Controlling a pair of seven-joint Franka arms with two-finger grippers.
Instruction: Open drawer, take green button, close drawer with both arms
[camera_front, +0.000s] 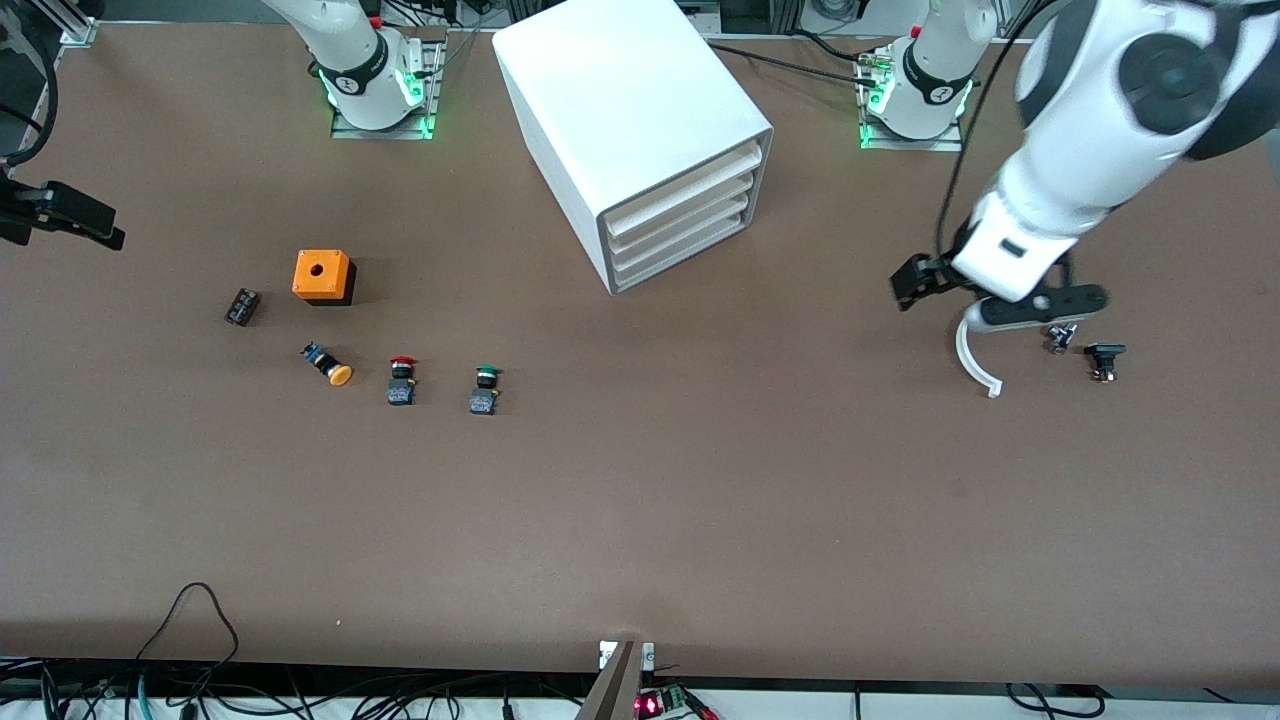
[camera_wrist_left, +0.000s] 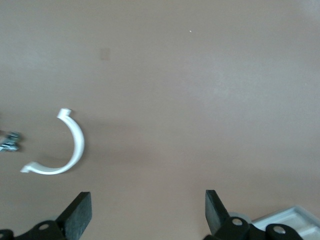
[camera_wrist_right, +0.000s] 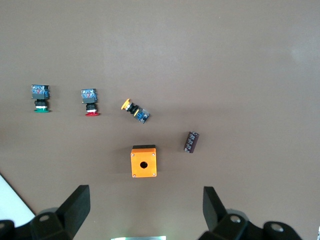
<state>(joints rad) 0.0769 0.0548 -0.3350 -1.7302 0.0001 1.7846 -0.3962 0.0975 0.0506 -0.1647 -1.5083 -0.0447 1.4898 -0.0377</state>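
Note:
The white cabinet (camera_front: 640, 120) stands mid-table between the arm bases. All four drawers are shut, and the lowest drawer (camera_front: 690, 247) is flush with the others. The green-capped button (camera_front: 485, 389) lies on the table, nearer to the front camera than the cabinet; it also shows in the right wrist view (camera_wrist_right: 40, 98). My left gripper (camera_front: 918, 282) (camera_wrist_left: 147, 215) is open and empty over bare table toward the left arm's end, beside the cabinet. My right gripper (camera_front: 75, 218) (camera_wrist_right: 146, 215) is open and empty, high over the right arm's end of the table.
A red-capped button (camera_front: 401, 380) and an orange-capped button (camera_front: 328, 365) lie beside the green one. An orange box (camera_front: 323, 276) and a small black block (camera_front: 242, 306) lie nearby. A white curved clip (camera_front: 975, 360) and two small parts (camera_front: 1104, 360) lie under the left arm.

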